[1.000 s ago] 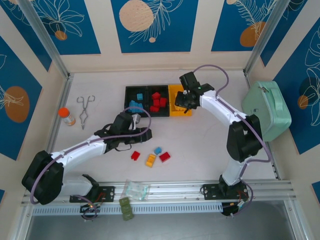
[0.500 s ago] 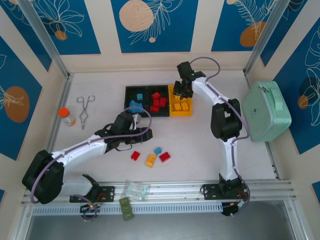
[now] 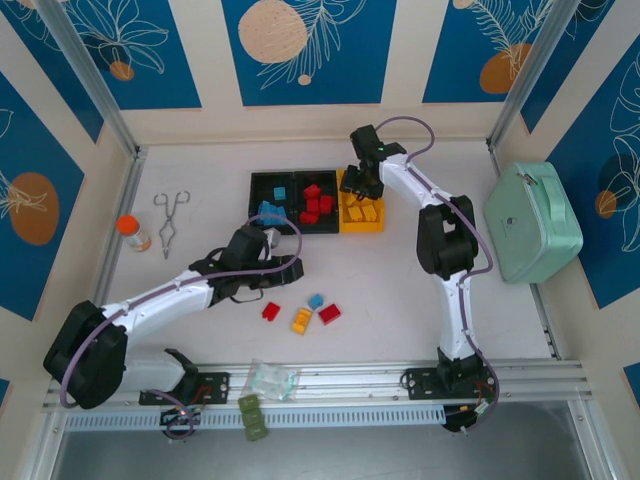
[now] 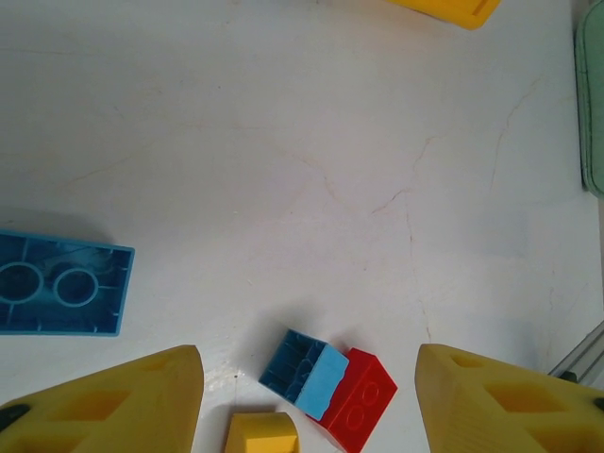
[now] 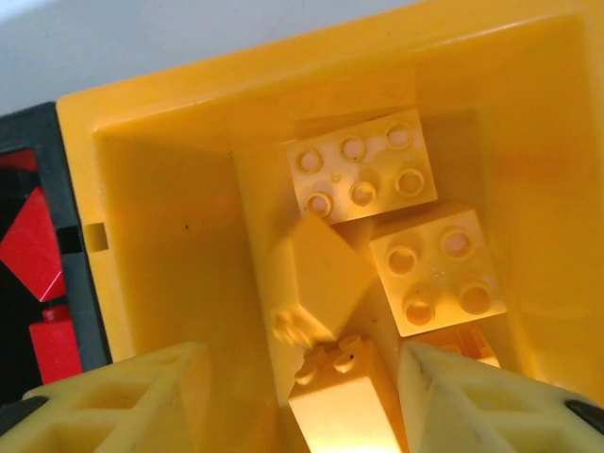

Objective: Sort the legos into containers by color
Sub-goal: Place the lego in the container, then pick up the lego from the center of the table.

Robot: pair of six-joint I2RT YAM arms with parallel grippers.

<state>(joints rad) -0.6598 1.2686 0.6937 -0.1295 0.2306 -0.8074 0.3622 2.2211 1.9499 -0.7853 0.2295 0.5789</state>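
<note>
**Release into the yellow bin.** The right gripper (image 5: 302, 351) hangs above the yellow bin (image 3: 360, 229), the rightmost of three joined containers at the far centre of the table. A second ago its jaws were together and it hung over the bin's right side. It has since shifted toward the far left part of the bin, and the jaws now stand apart with nothing between them. Below, a yellow brick (image 5: 316, 274) appears tilted and blurred beside the settled yellow bricks (image 5: 363, 165), which suggests a release just made and one more piece sorted. The left gripper (image 4: 309, 359) has not moved. It is likewise parted and empty, with an upturned light blue brick (image 4: 61, 283) to one side. Four loose bricks (image 3: 300, 320) lie on the near centre of the table: two red, one light blue, one yellow-orange. Red bricks (image 3: 315, 203) occupy the middle black bin (image 3: 318, 233).
</note>
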